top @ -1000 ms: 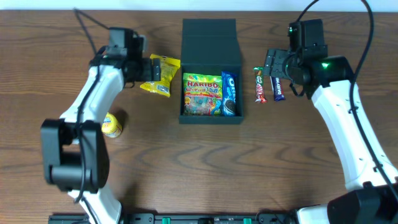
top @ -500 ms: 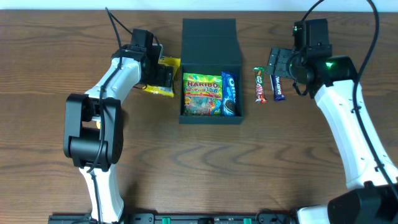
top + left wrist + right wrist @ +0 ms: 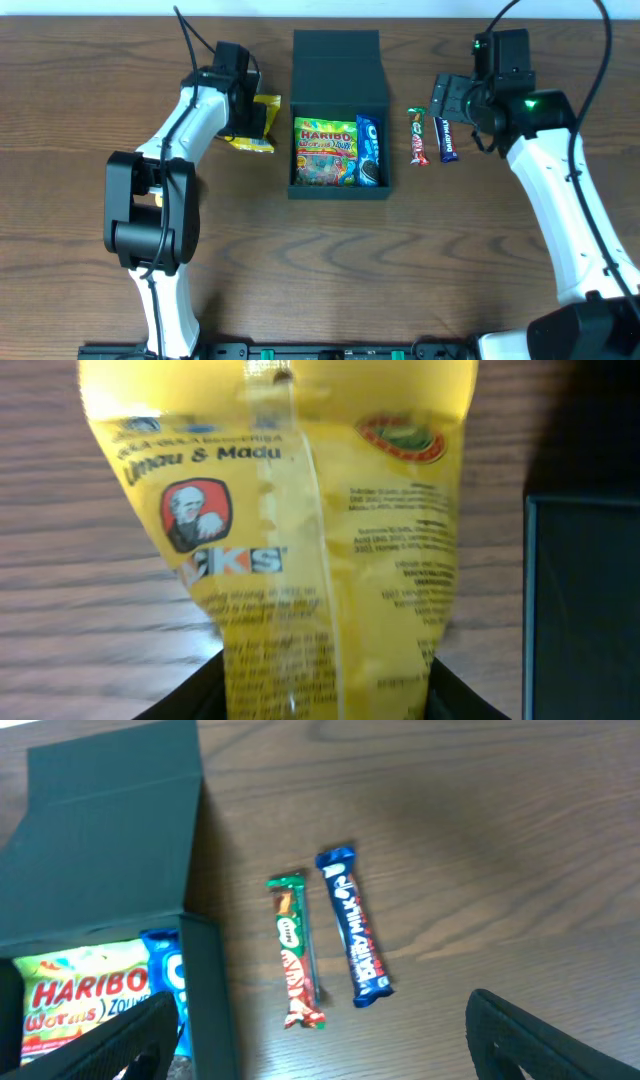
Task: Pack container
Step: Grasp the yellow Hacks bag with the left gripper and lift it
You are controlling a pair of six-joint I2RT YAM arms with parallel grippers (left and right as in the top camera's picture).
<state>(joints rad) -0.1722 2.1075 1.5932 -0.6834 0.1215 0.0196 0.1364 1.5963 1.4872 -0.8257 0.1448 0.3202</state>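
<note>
Container (image 3: 337, 65): top-centre of table (image 3: 450, 260), lid flapped back, open. Inside: bag marked "HARIBO Worms" (image 3: 324, 152) w/ blue pack (image 3: 368, 152) at its right, lettering partly hidden. L gripper (image 3: 325, 700) clenched on yellow packet (image 3: 300, 560), reads "Limau & Madu", just left of container. R gripper (image 3: 320, 1020) fingers spread, empty, near green bar (image 3: 295, 960) and blue bar (image 3: 353, 925), side by side; blue one reads "DAIRY MILK".

I record a yellow snack packet (image 3: 300, 550) filling the frame centre from top to bottom, with a red portrait logo on its left half. The left gripper (image 3: 328, 698) has its dark fingers (image 3: 195, 698) flanking the packet's lower end; grip unconfirmed. The container (image 3: 585, 610) occupies the right edge, and the wooden table (image 3: 60, 560) shows at left.
</note>
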